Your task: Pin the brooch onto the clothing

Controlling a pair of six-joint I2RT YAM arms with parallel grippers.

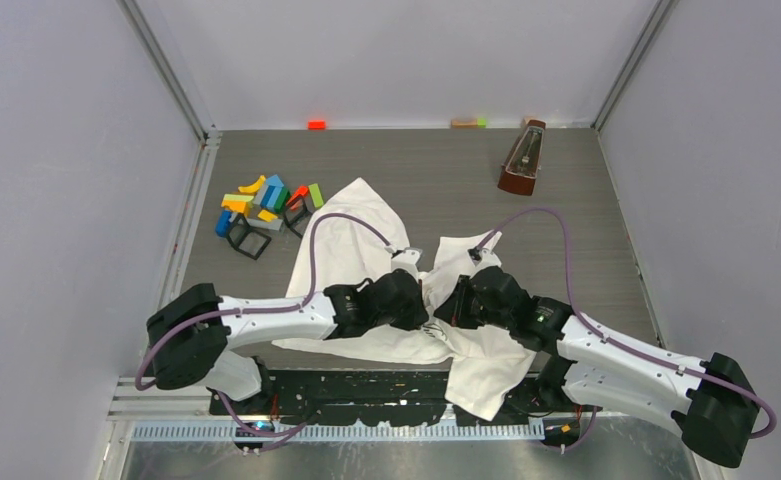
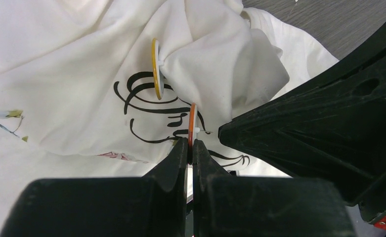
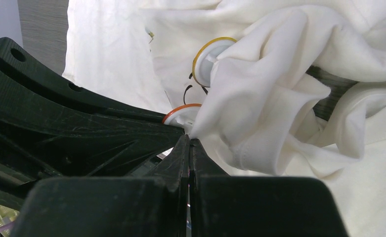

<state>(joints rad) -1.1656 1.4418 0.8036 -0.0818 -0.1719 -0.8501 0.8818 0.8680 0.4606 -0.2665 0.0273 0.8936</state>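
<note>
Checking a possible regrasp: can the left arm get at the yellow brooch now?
Probably not yet: the yellow brooch sits uncovered ahead, but the left gripper is shut on the orange brooch.

Bright, even light from above; shadows soft; the white T-shirt [image 2: 57, 54] shows clear folds in both wrist views; the right gripper [image 3: 189, 142] blurs near its lens.
</note>
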